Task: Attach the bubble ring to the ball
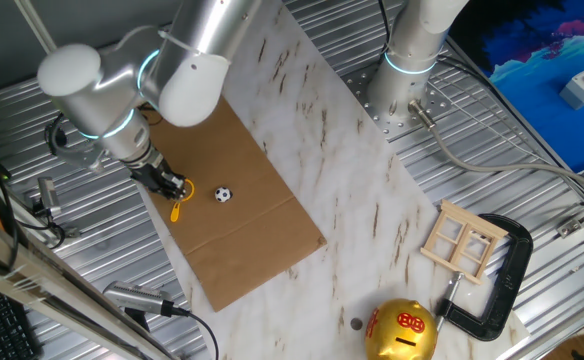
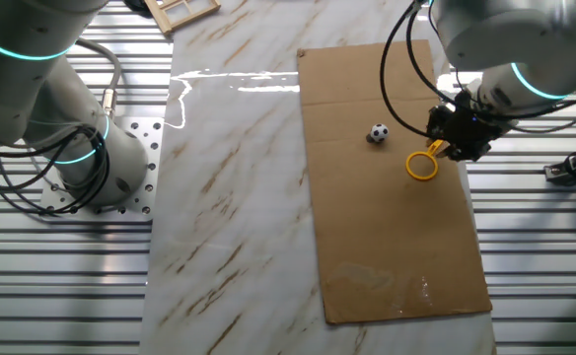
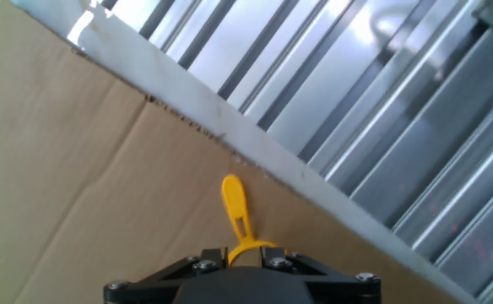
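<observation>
The bubble ring is a yellow wand. Its hoop (image 2: pixel 421 166) shows over the brown cardboard sheet (image 2: pixel 387 227). Its handle (image 3: pixel 234 201) points away from the hand, and shows in one fixed view (image 1: pixel 176 211). My gripper (image 2: pixel 454 138) stands at the cardboard's edge with its fingers closed on the ring near where hoop and handle meet (image 3: pixel 251 248). The gripper shows in both fixed views. The ball (image 2: pixel 379 133), white with black patches, lies on the cardboard a short way beside the ring, apart from it (image 1: pixel 222 194). It is out of the hand view.
A gold piggy bank (image 1: pixel 402 330), a small wooden frame (image 1: pixel 462 240) and a black clamp (image 1: pixel 502 290) sit at the marble board's far end. Ribbed metal table (image 3: pixel 381 127) lies just past the cardboard's edge. A second arm's base (image 2: pixel 91 158) stands beside the board.
</observation>
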Controlling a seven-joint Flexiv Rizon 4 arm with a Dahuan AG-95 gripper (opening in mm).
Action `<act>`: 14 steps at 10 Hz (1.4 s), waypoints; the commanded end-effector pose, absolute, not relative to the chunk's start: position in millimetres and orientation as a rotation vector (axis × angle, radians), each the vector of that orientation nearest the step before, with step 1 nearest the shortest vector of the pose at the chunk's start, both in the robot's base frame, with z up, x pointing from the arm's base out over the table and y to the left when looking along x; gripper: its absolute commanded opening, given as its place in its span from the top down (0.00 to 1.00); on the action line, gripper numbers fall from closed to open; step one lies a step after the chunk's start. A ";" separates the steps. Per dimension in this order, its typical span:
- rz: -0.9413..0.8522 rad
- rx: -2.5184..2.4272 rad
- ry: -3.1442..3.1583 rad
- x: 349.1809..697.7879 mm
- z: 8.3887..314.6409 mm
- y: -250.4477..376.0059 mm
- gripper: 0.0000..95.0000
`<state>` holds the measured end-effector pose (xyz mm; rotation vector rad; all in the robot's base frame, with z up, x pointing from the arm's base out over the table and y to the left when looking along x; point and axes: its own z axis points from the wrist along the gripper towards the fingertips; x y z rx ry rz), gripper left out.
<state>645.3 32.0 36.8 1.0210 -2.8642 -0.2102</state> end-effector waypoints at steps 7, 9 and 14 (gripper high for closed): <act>-0.188 1.036 -2.870 653.5 22.0 44.9 0.80; -0.185 1.046 -2.867 652.9 21.5 45.6 0.80; -0.179 1.067 -2.874 646.5 18.7 43.6 0.80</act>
